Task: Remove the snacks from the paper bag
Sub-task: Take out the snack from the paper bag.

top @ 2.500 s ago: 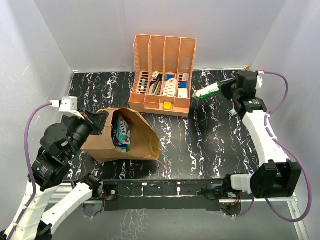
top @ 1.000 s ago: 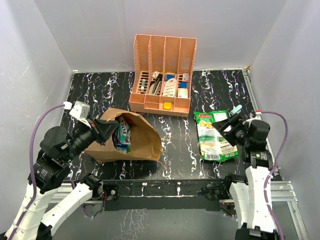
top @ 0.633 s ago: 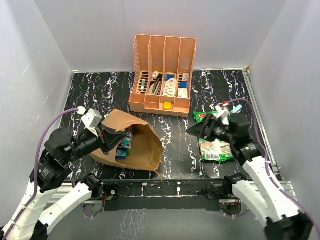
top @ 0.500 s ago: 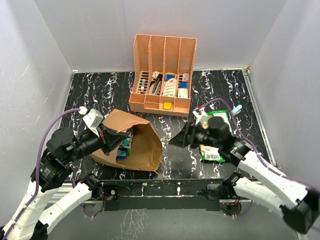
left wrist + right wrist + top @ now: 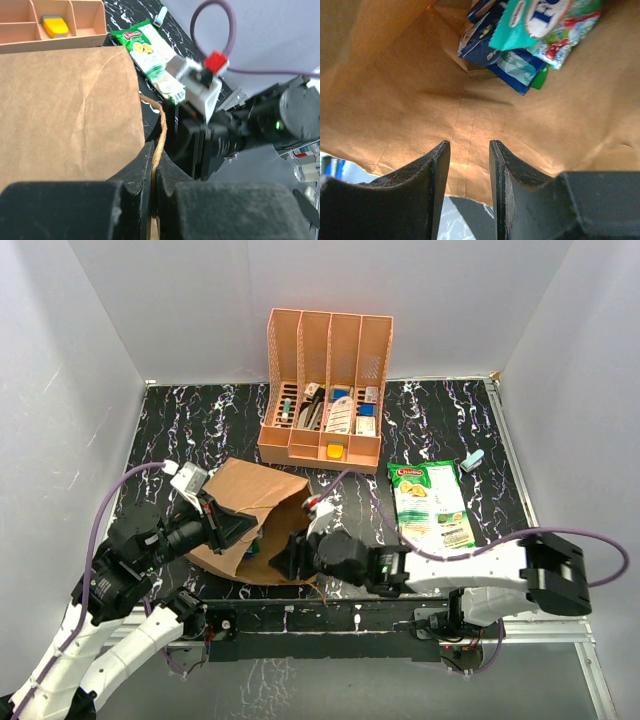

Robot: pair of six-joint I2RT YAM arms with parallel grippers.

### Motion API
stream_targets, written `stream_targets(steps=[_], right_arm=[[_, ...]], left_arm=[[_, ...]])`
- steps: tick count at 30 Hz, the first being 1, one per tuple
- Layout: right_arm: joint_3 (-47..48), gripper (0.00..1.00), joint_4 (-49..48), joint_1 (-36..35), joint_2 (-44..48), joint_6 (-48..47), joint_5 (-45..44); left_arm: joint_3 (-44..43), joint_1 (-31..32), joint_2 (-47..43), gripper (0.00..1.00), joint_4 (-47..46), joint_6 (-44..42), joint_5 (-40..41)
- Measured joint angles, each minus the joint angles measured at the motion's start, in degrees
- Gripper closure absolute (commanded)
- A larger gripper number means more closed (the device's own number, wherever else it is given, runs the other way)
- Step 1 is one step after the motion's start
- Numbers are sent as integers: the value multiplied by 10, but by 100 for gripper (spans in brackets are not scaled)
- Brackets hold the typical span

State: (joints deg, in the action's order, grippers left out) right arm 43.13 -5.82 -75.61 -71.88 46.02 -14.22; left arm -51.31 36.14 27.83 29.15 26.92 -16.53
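Observation:
The brown paper bag (image 5: 265,502) lies on its side left of centre, its mouth facing right. My left gripper (image 5: 240,531) is shut on the bag's twisted cord handle (image 5: 161,119) and holds the top side up. My right gripper (image 5: 282,558) sits at the bag's mouth; its jaws stand a narrow gap apart, open, with nothing between them. In the right wrist view, blue, teal and green snacks (image 5: 520,35) lie deeper inside the bag (image 5: 410,85), beyond my right gripper (image 5: 468,146). One green snack packet (image 5: 432,505) lies flat on the table at the right.
An orange slotted organiser (image 5: 325,390) with small stationery stands at the back centre. A small pale blue item (image 5: 471,460) lies near the right wall. My right arm (image 5: 450,565) stretches low along the table's near edge. Grey walls close in three sides.
My right arm left the green packet on the table and swung left to the bag's mouth, its jaws widening. My left gripper has tilted the bag by its handle.

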Motion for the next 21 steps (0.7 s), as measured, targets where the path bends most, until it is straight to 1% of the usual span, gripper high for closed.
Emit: stream_targets(steps=[2,4,5,8,10,12,17,19,21], right_arm=[[-9,61,-56,-32,-41,-11,-31],[-17,61,-112,-63,-82,-15,-43],[-18,61,-147,-78,-112,-16,-45],[-17,60,-208,-101,-171,-15,-39],[-19,60,-219,-105,-185,-11,-44],[-24,58,-223,-105,-176,-8,-75],[-24,53,-196,-102,-131,-5,-192],[-17,50,-198,-100,-129,-11,-242],[-5,50,-197,-98,-139,-10,-291]], left_arm=[[9,0,-15,100,5,6,8],[15,0,-32,100,11,12,17],[17,0,-40,100,14,13,22],[17,0,-54,100,18,17,32],[17,0,-57,100,19,20,37],[17,0,-56,100,18,24,37],[26,0,-52,100,-3,40,40],[38,0,-52,100,-22,50,48],[55,0,-53,100,-48,63,59]])
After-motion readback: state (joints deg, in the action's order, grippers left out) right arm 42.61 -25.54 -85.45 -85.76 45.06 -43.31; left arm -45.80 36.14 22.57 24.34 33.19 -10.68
